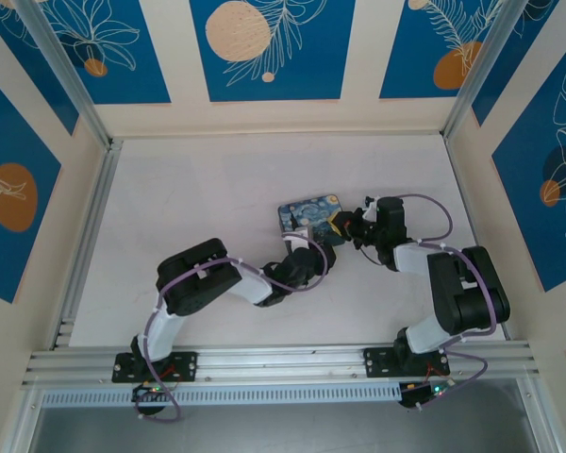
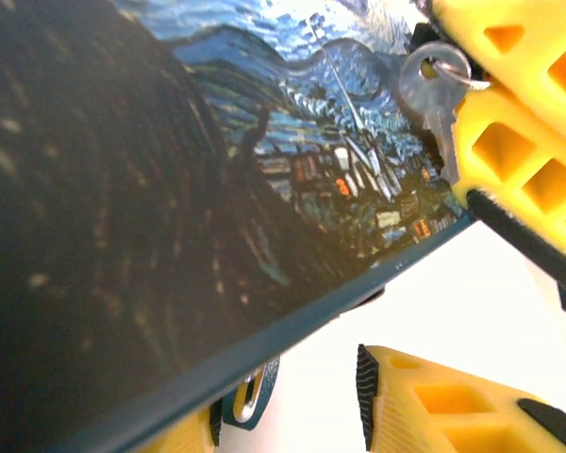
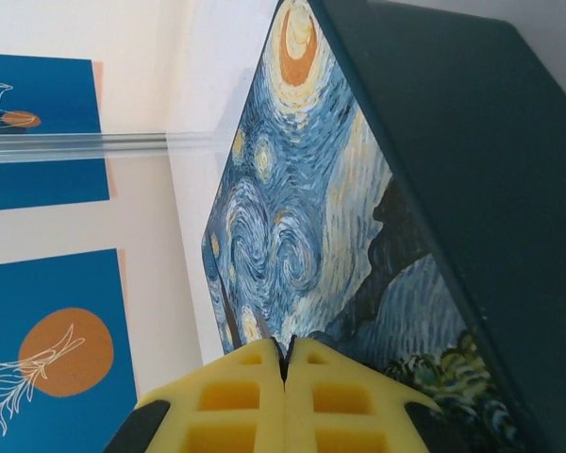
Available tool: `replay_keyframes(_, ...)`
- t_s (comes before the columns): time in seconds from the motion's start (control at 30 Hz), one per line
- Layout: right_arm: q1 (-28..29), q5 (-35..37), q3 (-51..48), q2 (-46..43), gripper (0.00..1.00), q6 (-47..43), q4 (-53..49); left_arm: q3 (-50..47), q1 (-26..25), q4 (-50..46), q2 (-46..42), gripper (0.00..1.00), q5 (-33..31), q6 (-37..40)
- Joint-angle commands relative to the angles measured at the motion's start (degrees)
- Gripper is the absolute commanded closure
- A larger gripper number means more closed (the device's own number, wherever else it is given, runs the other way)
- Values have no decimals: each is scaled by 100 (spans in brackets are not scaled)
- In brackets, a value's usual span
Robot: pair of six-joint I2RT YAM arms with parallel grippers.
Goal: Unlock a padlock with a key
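Observation:
The Starry-Night box (image 1: 307,213) lies mid-table, and its printed lid (image 2: 292,142) spreads across the left wrist view. Under its near edge the small teal padlock (image 2: 253,400) rests against one pad of my left gripper (image 2: 285,413). That gripper is open, with a clear gap between the padlock and the other pad (image 2: 366,392). My right gripper (image 3: 285,362) is shut, its tips over the lid. The silvery key (image 2: 434,90) hangs from its yellow fingers (image 2: 519,151) above the lid in the left wrist view. From above, my left gripper (image 1: 313,247) sits at the box's near edge and my right gripper (image 1: 345,226) at its right edge.
The box stands on a white tabletop (image 1: 198,198) inside walls with blue panels. An aluminium rail (image 1: 283,359) runs along the near edge by the arm bases. The two arms converge closely at the box.

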Motion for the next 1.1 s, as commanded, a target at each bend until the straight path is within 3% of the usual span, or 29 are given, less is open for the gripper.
replay_keyframes(0.0,4,-23,-6,194,100,-14,-149,110,-30,-714,35,62,-355,108)
replay_keyframes(0.33,19,-41,15,274,100,-7,-139,329,31,-753,159,80,-565,-14)
replay_keyframes(0.5,21,-112,106,226,100,-28,-236,261,155,-547,138,100,-338,-25)
replay_keyframes(0.77,42,-298,293,-417,100,29,-562,-233,368,-212,-321,100,202,-197)
replay_keyframes(1.07,409,-348,-110,-1796,100,-75,-1265,-1222,840,-433,-1619,100,1058,-206)
